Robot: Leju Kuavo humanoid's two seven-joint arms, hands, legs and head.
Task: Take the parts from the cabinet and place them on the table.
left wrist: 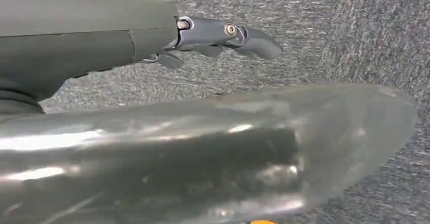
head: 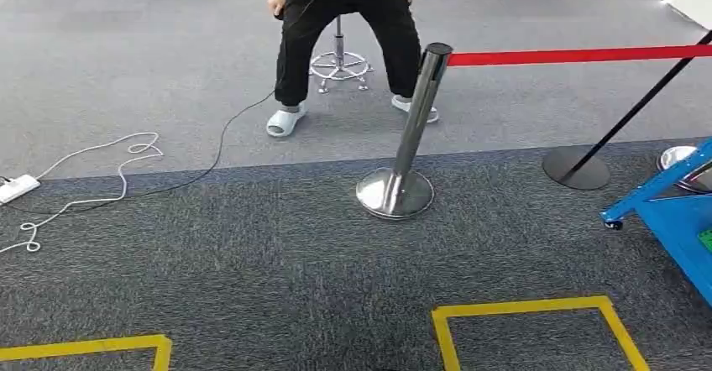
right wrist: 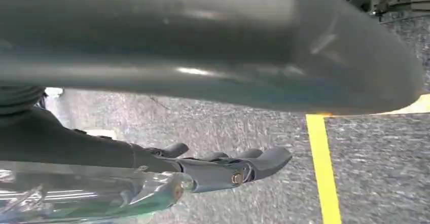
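Observation:
My left hand [left wrist: 223,36] hangs over grey carpet in the left wrist view, with its dark fingers stretched out, apart from the thick glossy thumb, and nothing between them. My right hand [right wrist: 228,165] also hangs over the carpet, fingers straight and apart from the thumb. A clear glossy piece [right wrist: 86,196] lies along the far side of those fingers; I cannot tell what it is. At the right edge of the head view stands a blue cart [head: 667,220] with something green [head: 705,238] on it.
A chrome stanchion [head: 407,132] with a red belt [head: 579,54] stands ahead, and a black post base [head: 576,169] lies to its right. A person [head: 344,27] sits on a stool [head: 339,62] beyond. White cables [head: 101,169] and a power strip [head: 17,188] lie left. Yellow tape squares [head: 537,321] mark the carpet.

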